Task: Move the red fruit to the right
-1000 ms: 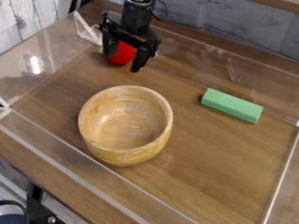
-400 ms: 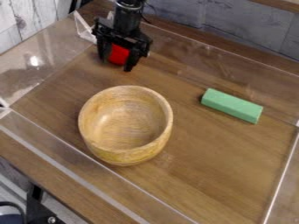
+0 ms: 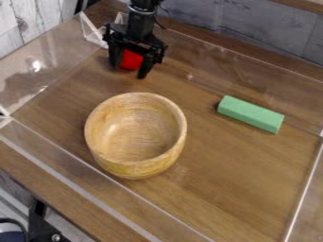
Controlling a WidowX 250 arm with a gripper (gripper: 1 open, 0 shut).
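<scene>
The red fruit [image 3: 127, 59] is a small bright red ball at the back left of the wooden table. My black gripper [image 3: 132, 60] comes down from above and stands right over it, one finger on each side. The fruit sits between the fingers, low near the table top. I cannot tell whether the fingers press on it or only bracket it. The lower part of the fruit is partly hidden by the fingers.
A large wooden bowl [image 3: 135, 133] stands in the middle front. A green rectangular block [image 3: 250, 113] lies at the right. Clear plastic walls [image 3: 38, 66] ring the table. A grey wall runs along the back.
The gripper with the fruit between its fingers shifted slightly to the left and back a second ago, then a touch right again. Bowl and block have not moved.
</scene>
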